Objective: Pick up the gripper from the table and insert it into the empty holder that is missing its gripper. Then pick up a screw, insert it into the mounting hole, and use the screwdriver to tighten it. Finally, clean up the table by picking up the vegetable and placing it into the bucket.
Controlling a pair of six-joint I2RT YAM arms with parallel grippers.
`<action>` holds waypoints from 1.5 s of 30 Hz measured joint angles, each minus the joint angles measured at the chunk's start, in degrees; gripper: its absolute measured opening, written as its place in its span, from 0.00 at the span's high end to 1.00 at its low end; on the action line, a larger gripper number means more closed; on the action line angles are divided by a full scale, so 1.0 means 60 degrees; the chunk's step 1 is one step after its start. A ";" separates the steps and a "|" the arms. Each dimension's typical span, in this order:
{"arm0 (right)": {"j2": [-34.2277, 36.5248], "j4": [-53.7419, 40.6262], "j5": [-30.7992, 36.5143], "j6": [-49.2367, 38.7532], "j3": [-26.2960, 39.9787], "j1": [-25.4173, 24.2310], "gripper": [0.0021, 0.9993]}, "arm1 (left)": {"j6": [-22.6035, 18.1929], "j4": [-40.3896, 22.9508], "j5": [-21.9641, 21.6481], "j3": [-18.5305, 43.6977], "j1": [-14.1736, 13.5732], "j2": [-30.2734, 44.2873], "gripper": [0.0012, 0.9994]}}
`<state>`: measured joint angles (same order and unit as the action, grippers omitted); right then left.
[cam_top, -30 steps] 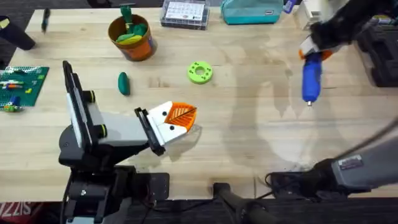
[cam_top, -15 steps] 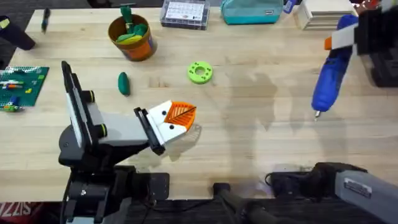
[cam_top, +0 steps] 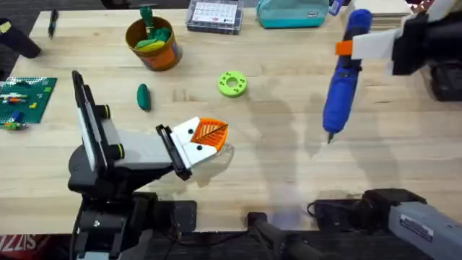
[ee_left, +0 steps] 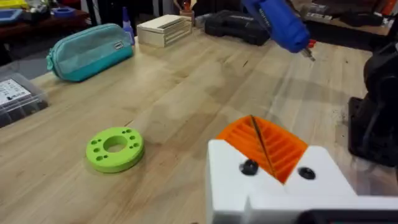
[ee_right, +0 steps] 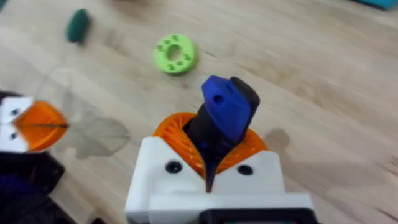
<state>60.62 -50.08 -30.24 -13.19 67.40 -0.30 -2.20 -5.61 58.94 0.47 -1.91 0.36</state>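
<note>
- Right gripper [cam_top: 361, 49] is up above the table's right side, its orange pads pinching the blue screwdriver [cam_top: 342, 83]; the bit points down, clear of the wood.
- In the right wrist view the screwdriver [ee_right: 225, 109] sits clamped between the orange pads.
- Left gripper [cam_top: 209, 133] is low near the table's front edge, left of centre, its orange pads pressed together with nothing between them.
- Dark green vegetable [cam_top: 143, 97] lies on the table's left part, near the orange bucket [cam_top: 153, 43] by the back edge.
- Green ring disc [cam_top: 232, 84] lies mid-table.
- Teal pouch [cam_top: 291, 13] sits at the back edge.
</note>
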 joint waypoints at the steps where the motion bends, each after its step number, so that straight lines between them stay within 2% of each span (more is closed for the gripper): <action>1: -0.0153 0.0002 -0.0061 -0.0014 -0.0024 0.0205 0.99 | 0.0000 0.0000 0.0004 0.0000 0.0000 0.0000 0.98; 6: -0.1435 0.0236 0.0276 0.0321 -0.0473 0.1315 0.99 | 0.0000 0.0000 0.0004 0.0000 0.0000 0.0000 0.98; 8: -0.2041 0.0776 0.0509 0.0520 -0.0878 0.1655 0.99 | 0.0000 -0.0002 0.0004 0.0000 0.0000 0.0000 0.98; 12: -0.2904 0.2991 0.0743 0.1061 -0.1858 0.2113 0.99 | 0.0000 -0.0001 0.0004 0.0000 0.0000 0.0000 0.98; 15: -0.3024 0.4931 0.0826 0.1584 -0.2545 0.2422 0.99 | 0.0000 -0.0003 0.0004 0.0000 0.0000 0.0000 0.98; 22: -0.1861 0.8562 0.0730 0.2217 -0.3257 0.3866 0.99 | 0.0000 -0.0004 0.0004 0.0000 0.0000 0.0000 0.98; 26: -0.0782 1.0628 0.0302 0.2281 -0.3264 0.4917 0.99 | 0.0000 -0.0004 0.0004 0.0000 0.0000 0.0000 0.98; 31: 0.0275 1.2433 -0.0440 0.2349 -0.3264 0.5792 0.99 | 0.0000 -0.0004 0.0004 0.0000 0.0000 0.0000 0.98; 39: 0.0662 1.4011 -0.1024 0.2419 -0.3268 0.6551 0.99 | 0.0000 -0.0004 0.0004 0.0000 0.0000 0.0000 0.98; 45: 0.0665 1.4120 -0.1133 0.2419 -0.3268 0.6975 0.99 | 0.0000 -0.0004 0.0004 0.0000 0.0000 0.0000 0.98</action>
<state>64.62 34.63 -37.03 1.32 47.79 41.55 -2.20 -5.63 58.96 0.47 -1.91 0.36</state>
